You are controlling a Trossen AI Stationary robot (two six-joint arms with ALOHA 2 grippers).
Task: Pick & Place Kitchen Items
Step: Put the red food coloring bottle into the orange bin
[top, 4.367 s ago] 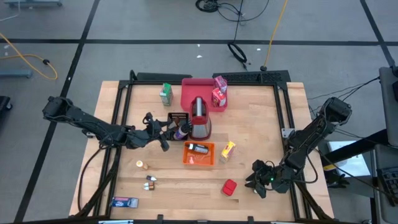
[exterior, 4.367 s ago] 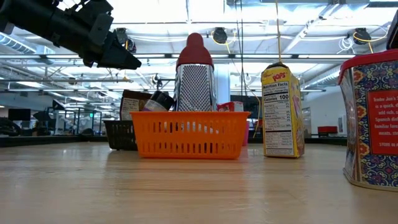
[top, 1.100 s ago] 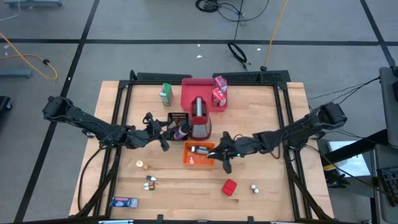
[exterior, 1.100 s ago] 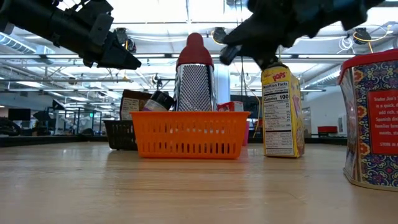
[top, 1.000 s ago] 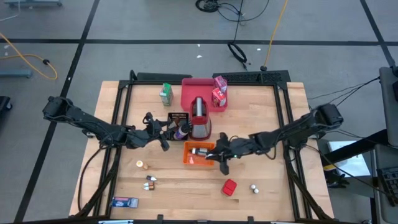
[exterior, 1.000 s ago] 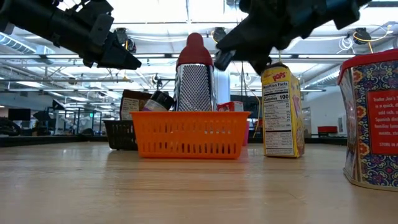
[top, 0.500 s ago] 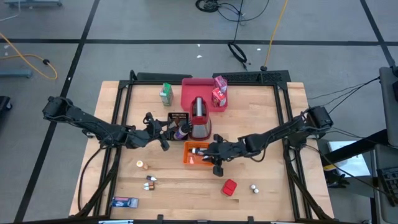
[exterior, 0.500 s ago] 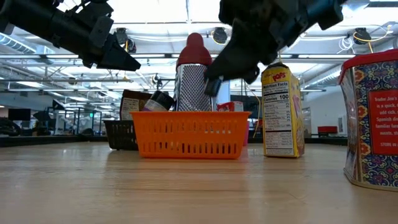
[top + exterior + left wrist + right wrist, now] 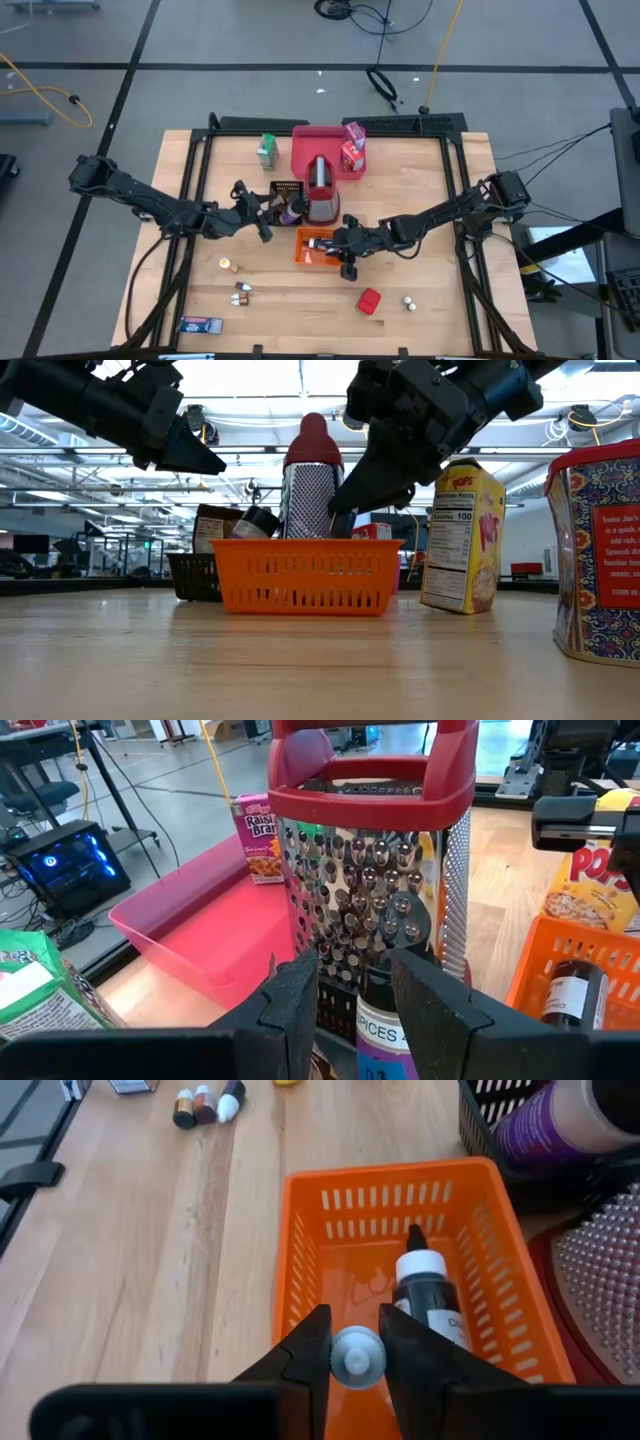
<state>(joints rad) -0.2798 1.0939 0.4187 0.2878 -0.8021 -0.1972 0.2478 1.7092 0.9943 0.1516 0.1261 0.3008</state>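
A small white-capped shaker [image 9: 357, 1358] is gripped between the 2 fingers [image 9: 305, 1355] of the right gripper [image 9: 343, 243], which are closed narrowly on it above the orange basket [image 9: 300, 1270]. Inside that basket a dark bottle [image 9: 428, 1295] with a white cap is seen lying flat. The basket stands near the middle of the wooden surface [image 9: 420, 200], with the red-and-silver grater [image 9: 321, 190] just behind it and a yellow carton [image 9: 462, 538] tilted beside it.

The left gripper [image 9: 262, 212] is held by the black basket [image 9: 285, 190], its fingers [image 9: 297, 995] parted partway with nothing between them; a purple-labelled bottle [image 9: 382, 1030] lies just ahead of them. A red box [image 9: 369, 301], another small shaker [image 9: 408, 301], tiny bottles [image 9: 241, 292] and a blue carton [image 9: 200, 325] are spread along the near edge.
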